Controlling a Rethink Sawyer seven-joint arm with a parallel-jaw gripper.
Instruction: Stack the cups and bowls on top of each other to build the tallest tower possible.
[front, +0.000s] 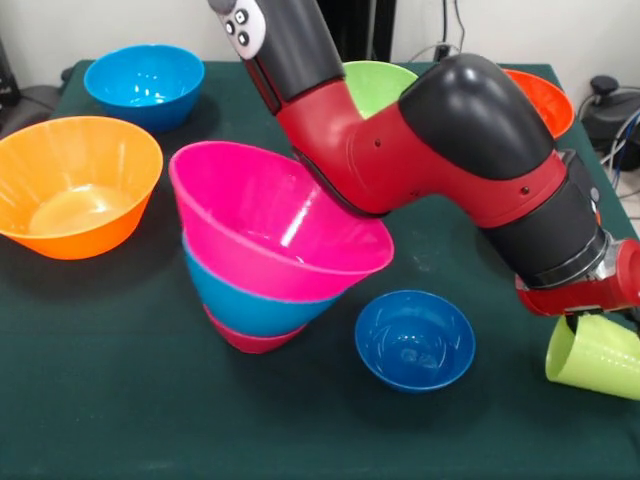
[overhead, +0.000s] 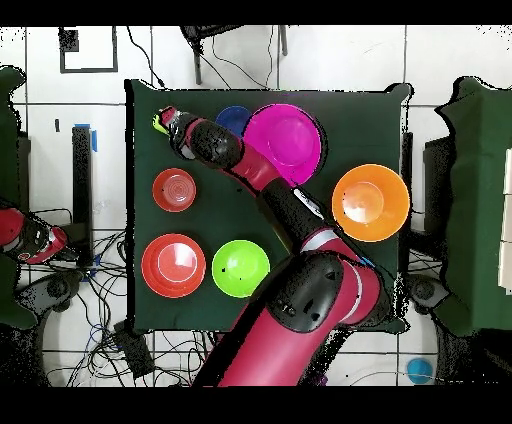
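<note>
The tower (front: 275, 250) leans on the green cloth: a large pink bowl (front: 270, 215) in a medium blue bowl (front: 245, 300) over a small crimson bowl (front: 250, 340). From above, the pink bowl (overhead: 283, 143) covers the other two. At the right edge my gripper (front: 577, 325) is shut on the rim of the lime-green cup (front: 597, 358), which hangs tilted beside the table's edge. The overhead view shows the gripper (overhead: 166, 119) and the cup (overhead: 158, 124) at the table's far left corner. A small blue bowl (front: 415, 340) sits loose between the tower and the cup.
A large orange bowl (front: 75, 185) and a blue bowl (front: 145, 85) stand at the left. A green bowl (front: 378, 82) and a red-orange bowl (front: 545, 100) sit behind my arm. From above, a second red-orange bowl (overhead: 174, 190) shows near the cup.
</note>
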